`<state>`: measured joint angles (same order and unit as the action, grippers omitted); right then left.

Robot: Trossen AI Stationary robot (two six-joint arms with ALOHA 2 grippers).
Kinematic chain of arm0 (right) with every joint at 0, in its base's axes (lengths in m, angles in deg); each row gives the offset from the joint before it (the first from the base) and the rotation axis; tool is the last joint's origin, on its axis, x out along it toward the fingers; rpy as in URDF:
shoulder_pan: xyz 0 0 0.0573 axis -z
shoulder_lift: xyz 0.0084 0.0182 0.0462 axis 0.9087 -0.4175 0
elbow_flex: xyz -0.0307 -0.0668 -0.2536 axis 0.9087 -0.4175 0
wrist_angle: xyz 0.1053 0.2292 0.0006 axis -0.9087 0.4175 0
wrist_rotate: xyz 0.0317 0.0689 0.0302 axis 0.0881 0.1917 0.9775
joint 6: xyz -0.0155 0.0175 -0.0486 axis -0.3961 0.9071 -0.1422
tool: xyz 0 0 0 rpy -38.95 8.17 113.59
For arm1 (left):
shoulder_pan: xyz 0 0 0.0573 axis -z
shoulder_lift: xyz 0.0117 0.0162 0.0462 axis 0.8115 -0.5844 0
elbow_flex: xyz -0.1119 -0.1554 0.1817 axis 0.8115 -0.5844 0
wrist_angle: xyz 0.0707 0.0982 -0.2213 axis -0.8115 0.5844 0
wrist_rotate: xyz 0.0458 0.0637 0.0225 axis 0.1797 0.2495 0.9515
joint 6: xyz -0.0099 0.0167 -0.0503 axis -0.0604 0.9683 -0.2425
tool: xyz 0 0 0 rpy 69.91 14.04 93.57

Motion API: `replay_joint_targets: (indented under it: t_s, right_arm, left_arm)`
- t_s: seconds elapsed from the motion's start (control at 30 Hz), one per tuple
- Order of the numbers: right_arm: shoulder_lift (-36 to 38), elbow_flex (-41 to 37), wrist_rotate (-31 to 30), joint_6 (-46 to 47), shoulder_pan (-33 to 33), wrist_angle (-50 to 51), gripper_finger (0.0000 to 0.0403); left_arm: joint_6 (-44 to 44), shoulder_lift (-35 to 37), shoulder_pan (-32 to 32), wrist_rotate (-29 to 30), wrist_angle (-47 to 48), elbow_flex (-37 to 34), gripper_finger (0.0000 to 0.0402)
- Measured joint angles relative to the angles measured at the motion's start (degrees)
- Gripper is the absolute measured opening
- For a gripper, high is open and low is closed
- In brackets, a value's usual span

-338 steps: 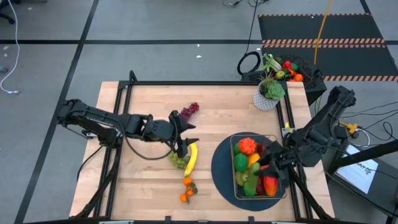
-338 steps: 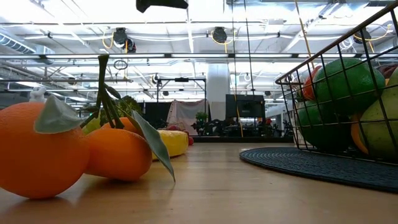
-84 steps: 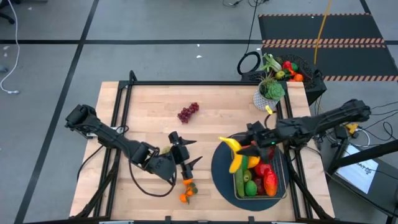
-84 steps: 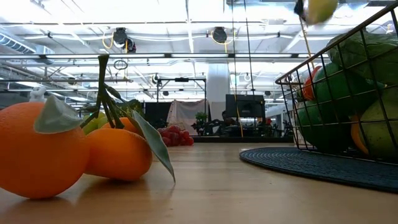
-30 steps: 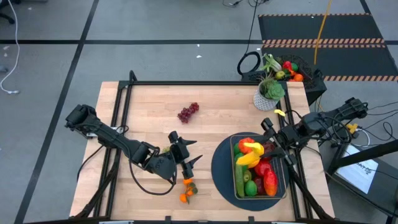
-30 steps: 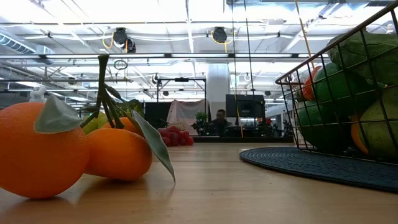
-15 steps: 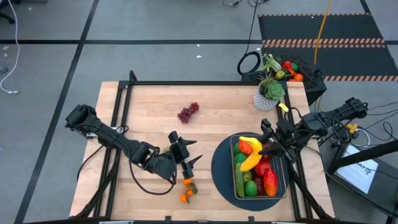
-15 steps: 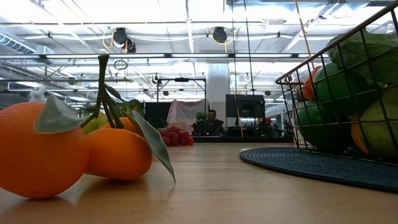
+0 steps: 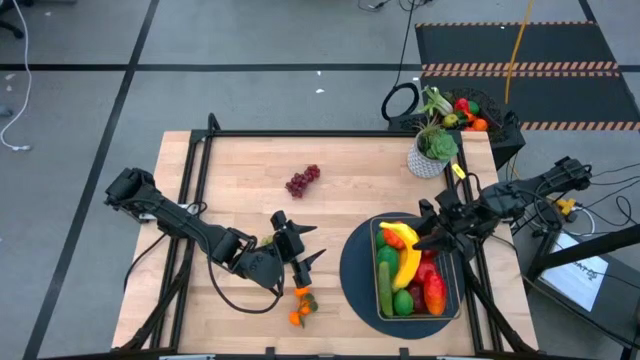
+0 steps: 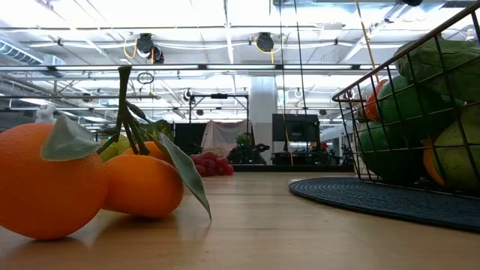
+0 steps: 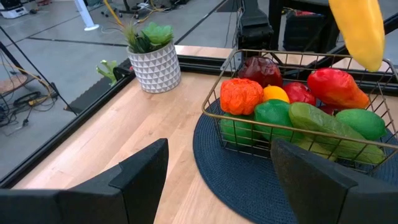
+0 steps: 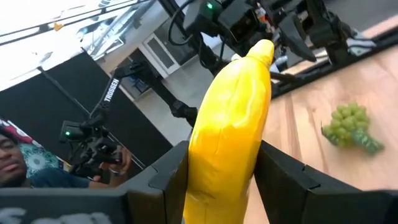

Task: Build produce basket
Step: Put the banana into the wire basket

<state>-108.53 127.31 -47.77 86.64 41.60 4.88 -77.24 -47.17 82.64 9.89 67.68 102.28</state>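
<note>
Since a second ago the long yellow plastic banana [image 9: 404, 251], clamped in the right gripper [image 9: 432, 236], has swung higher over the dark wire-mesh basket [image 9: 450, 312] at four o'clock, presumably for release. Left gripper [image 9: 302, 251] waits open above the oranges [image 9: 299, 304].

Bright yellow banana [image 9: 405, 253] over the dark bronze wire basket [image 11: 231, 61], packed with red, orange and green produce [image 11: 297, 109]. Navy woven mat [image 11: 242, 186] underneath, pale wood table [image 9: 240, 180]. Purple-red grapes [image 9: 302, 180], green grapes [image 12: 348, 127], glossy oranges [image 10: 86, 184] with green leaves. White pot [image 11: 154, 68], grey triangle pattern.
</note>
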Motion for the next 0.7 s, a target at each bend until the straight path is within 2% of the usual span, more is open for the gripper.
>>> replay_joint_targets:
  t_s: [0.4,0.7]
  right_arm:
    - [0.0,0.0,0.5,8.1,-0.2,9.8,0.0155]
    - [0.0,0.0,0.2,13.2,-5.5,12.7,0.0155]
  left_arm:
    - [-0.2,0.0,0.0,-1.1,0.0,0.0,0.028]
    - [0.0,0.0,0.0,-1.6,-0.1,0.0,0.028]
